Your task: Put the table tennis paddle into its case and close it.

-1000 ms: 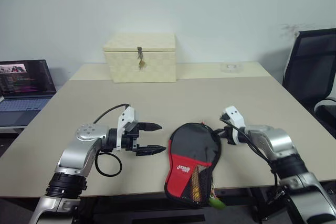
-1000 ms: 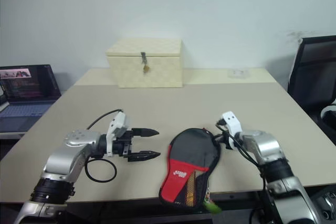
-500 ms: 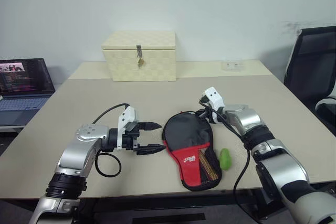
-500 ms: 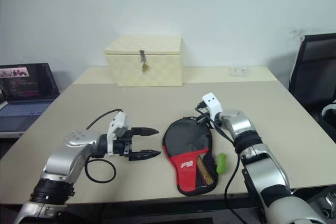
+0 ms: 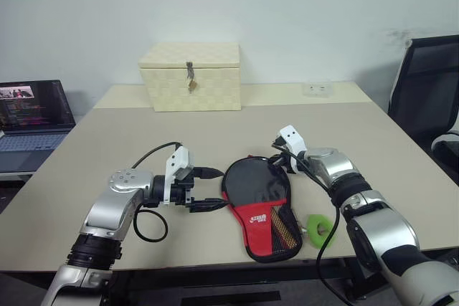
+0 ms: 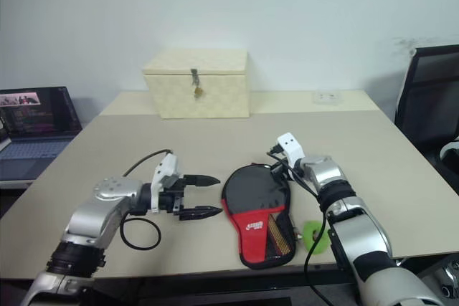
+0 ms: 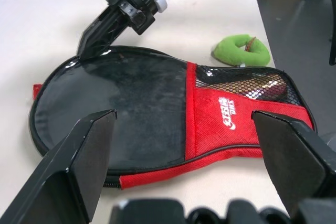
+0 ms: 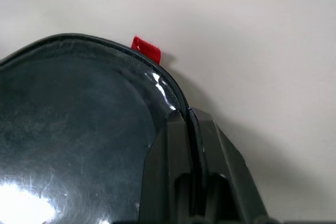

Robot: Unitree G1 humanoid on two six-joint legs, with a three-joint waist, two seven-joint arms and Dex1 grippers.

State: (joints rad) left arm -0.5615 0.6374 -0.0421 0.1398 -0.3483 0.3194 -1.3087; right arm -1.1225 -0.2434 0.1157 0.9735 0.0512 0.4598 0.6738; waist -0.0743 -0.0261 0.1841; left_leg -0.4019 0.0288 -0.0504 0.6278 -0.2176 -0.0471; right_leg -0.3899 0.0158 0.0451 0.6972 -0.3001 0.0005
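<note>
One case (image 5: 258,202) lies flat on the surface (image 5: 215,134) near its front edge, between both end effectors. No bare table tennis paddle is out. Something light brown shows through the mesh pocket, so it's probably inside, though we can't confirm.

Right end effector (image 5: 275,163) is clamped on the round end's rim. Left end effector (image 5: 219,188) has its fingers wide apart and holds nothing, just beside the case.

We judge we're at the closing step. Next move: pin the case and pull the green pull tag (image 5: 318,226), which lies by the narrow end.

Cream box (image 5: 191,77) at the back is latched, contents hidden.
</note>
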